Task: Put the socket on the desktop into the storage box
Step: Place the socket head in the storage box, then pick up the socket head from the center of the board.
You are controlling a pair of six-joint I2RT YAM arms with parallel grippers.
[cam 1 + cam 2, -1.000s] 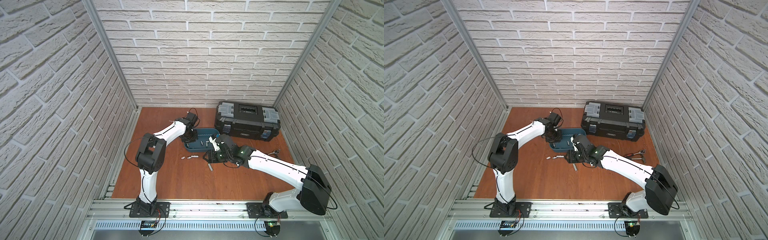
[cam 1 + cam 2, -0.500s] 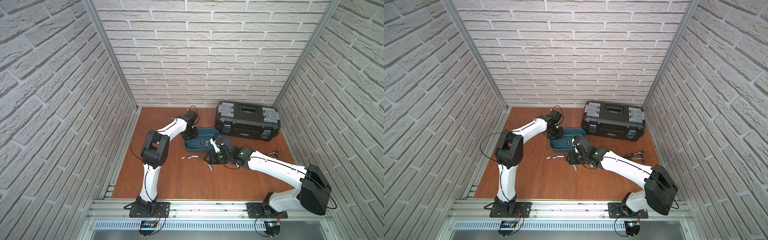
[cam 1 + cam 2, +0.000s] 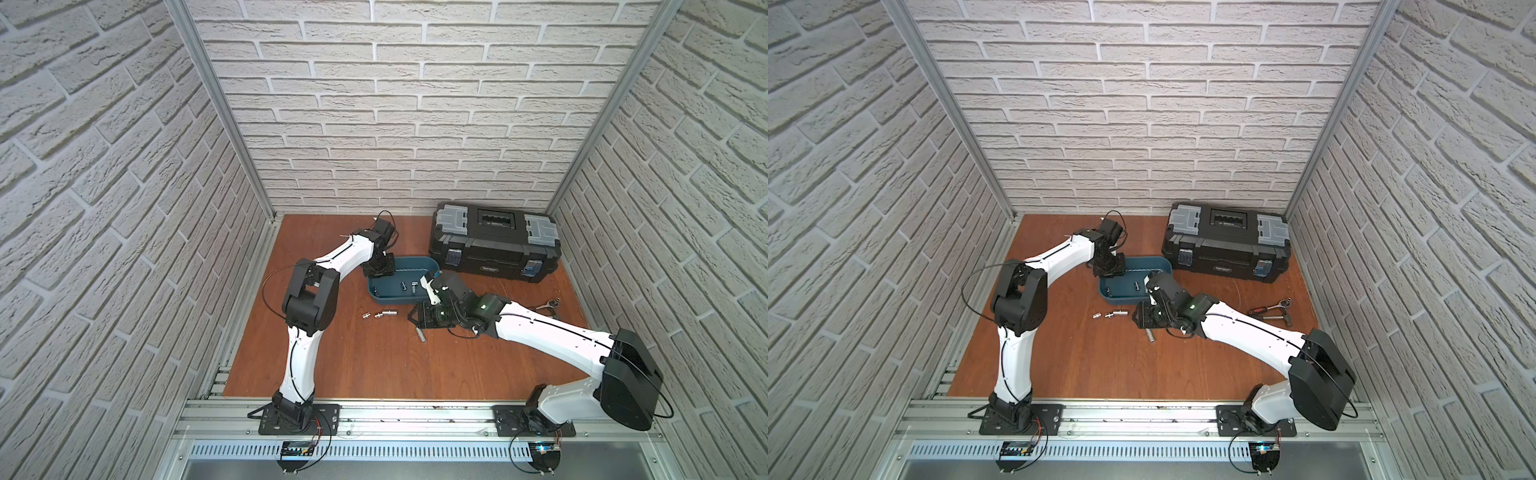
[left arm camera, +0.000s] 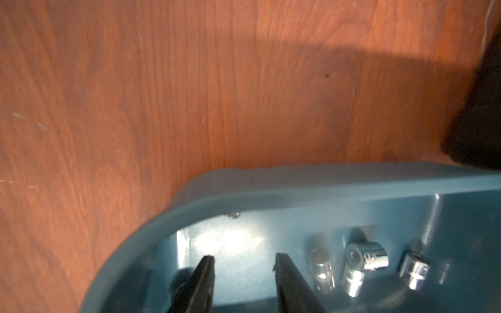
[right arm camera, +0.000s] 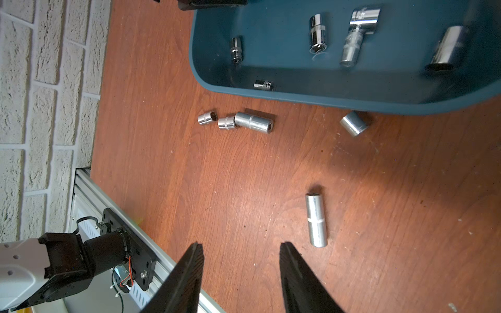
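On the desktop (image 3: pixel 374 365) lie loose chrome sockets. A long socket (image 5: pixel 316 220) (image 3: pixel 421 333) lies just beside my right gripper (image 5: pixel 240 245) (image 3: pixel 415 322), which hangs open and empty low over the wood. Three more sockets (image 5: pixel 235 122) (image 3: pixel 379 313) cluster left of it, and a short one (image 5: pixel 353 123) rests against the storage box (image 5: pixel 298 89) (image 3: pixel 376 293). Several sockets (image 4: pixel 366 256) lie inside the teal box. My left gripper (image 4: pixel 244 257) (image 3: pixel 378 268) is open and empty inside the box's left end, with a blurred dark thing beside one finger.
A black toolbox (image 3: pixel 494 241) with grey latches stands behind the box at the back right. A ratchet and a hammer (image 3: pixel 1271 309) lie on the wood at the right. Brick walls close three sides; an aluminium rail (image 3: pixel 374 411) runs along the front.
My left gripper's jaws have opened over the box's left end. The left arm shifted slightly. The right arm has hardly moved.
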